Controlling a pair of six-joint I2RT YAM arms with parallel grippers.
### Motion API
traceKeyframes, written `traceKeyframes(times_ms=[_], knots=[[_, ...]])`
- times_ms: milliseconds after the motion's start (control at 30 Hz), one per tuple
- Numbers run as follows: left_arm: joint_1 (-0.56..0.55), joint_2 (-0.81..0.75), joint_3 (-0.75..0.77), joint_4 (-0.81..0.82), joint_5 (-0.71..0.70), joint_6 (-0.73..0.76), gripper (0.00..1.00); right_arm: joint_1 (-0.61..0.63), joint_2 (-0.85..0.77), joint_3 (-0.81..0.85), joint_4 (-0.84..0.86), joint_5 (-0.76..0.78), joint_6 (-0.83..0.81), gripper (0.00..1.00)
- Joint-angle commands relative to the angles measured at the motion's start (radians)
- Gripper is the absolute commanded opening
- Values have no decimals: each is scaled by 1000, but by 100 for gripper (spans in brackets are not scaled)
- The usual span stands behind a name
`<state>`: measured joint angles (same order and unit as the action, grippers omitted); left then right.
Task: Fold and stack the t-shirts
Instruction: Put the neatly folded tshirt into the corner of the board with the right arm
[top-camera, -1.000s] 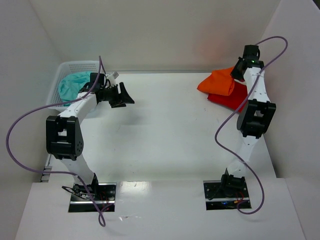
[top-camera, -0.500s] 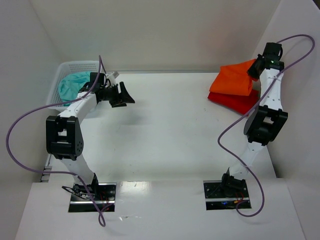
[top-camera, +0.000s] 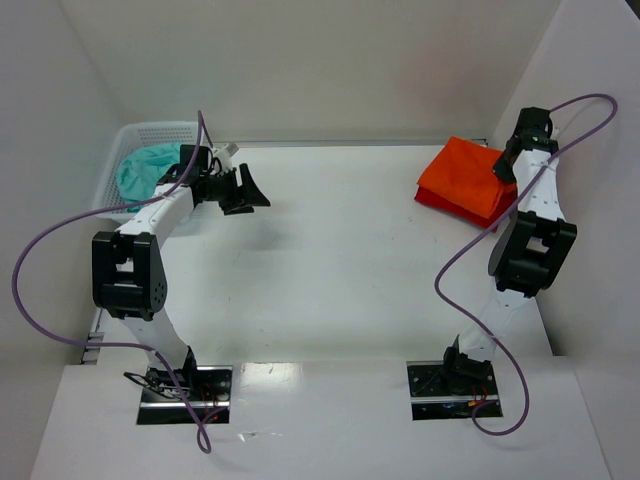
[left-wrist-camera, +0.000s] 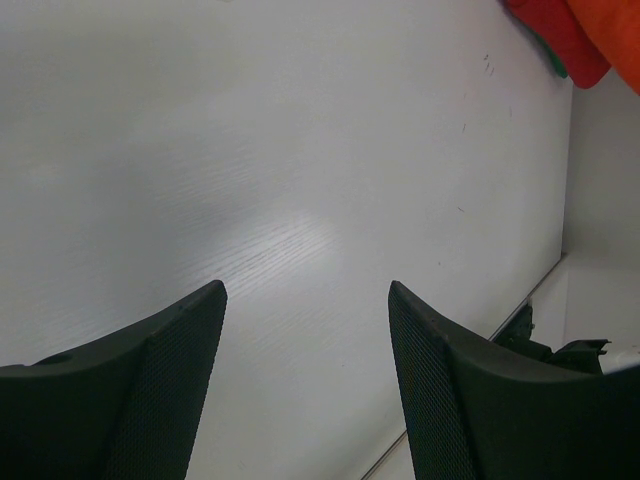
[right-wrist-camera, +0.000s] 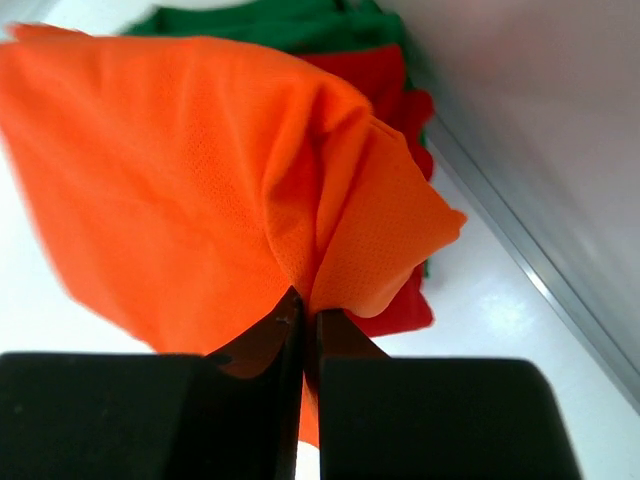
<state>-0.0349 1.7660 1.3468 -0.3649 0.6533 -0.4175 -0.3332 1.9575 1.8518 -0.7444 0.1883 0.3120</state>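
Your right arm is stretched to 2 o'clock, elbow high. Its right gripper (right-wrist-camera: 303, 312) is pinched tight on a fold of the orange t-shirt (top-camera: 462, 172), which lies on the red t-shirt (top-camera: 452, 206). The left arm is bent at 10 o'clock, with the left gripper (left-wrist-camera: 306, 292) spread wide and holding nothing over the table (top-camera: 330, 255).

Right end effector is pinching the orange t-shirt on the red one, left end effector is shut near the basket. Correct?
No: the left end effector is open, its fingers spread apart in the left wrist view. The rest holds: the right end effector pinches the orange t-shirt lying on the red t-shirt.
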Motion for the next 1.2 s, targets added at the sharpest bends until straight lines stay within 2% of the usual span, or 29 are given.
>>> traceKeyframes(times_ms=[0,167,233,267,300,367,467,533,633,733,933,1067,1100,1167], knots=[[6,7,25,32,29,28,74,-7,-46,-32,84,103,-27,7],[6,16,25,32,29,28,74,-7,-8,-1,96,151,-36,7],[6,20,25,32,38,37,74,-7,12,29,79,171,-36,16],[6,26,25,32,39,37,74,-4,12,34,74,185,-36,26],[6,26,25,32,39,37,74,8,12,41,66,197,-36,45],[6,26,25,32,39,37,74,33,-22,36,70,229,-40,67],[6,26,25,29,42,37,74,91,-65,13,88,255,-48,82],[6,26,25,23,48,37,74,138,-98,6,97,310,-64,100],[6,12,34,12,48,37,74,190,-128,-11,97,330,-71,100],[6,-13,34,3,48,37,74,200,-164,-56,123,271,-44,100],[6,-89,14,3,37,35,74,198,-195,-246,248,263,-21,98],[6,-116,-13,3,14,19,74,160,-148,-281,270,263,-21,67],[6,-123,-21,3,-4,17,74,149,-129,-300,283,263,-21,46],[6,-132,-23,3,-17,9,73,136,-114,-322,302,261,-21,38]])
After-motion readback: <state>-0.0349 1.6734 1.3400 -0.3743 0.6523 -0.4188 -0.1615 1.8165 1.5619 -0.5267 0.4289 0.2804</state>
